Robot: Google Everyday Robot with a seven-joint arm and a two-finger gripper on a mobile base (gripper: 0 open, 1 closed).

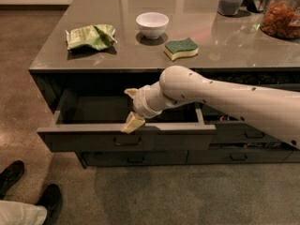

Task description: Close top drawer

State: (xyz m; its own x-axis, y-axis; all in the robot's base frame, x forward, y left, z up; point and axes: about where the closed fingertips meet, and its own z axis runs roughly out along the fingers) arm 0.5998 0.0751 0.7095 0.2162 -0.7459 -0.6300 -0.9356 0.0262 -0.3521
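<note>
The top drawer [93,142] of the grey counter stands pulled out, with a bare grey inside and a small dark loop handle [127,141] on its tall front. My gripper [131,108] reaches in from the right and sits over the middle of the drawer. Its fingers are spread apart with nothing between them. The lower fingertip [132,123] rests against the top edge of the drawer front, just above the handle. The upper fingertip [130,92] points left under the countertop.
On the countertop [93,55] lie a green packet [90,36], a white bowl [152,23] and a green-and-yellow sponge [181,48]; jars stand at the back right. Lower drawer fronts [136,158] are shut. A person's black shoes [28,191] stand at the lower left.
</note>
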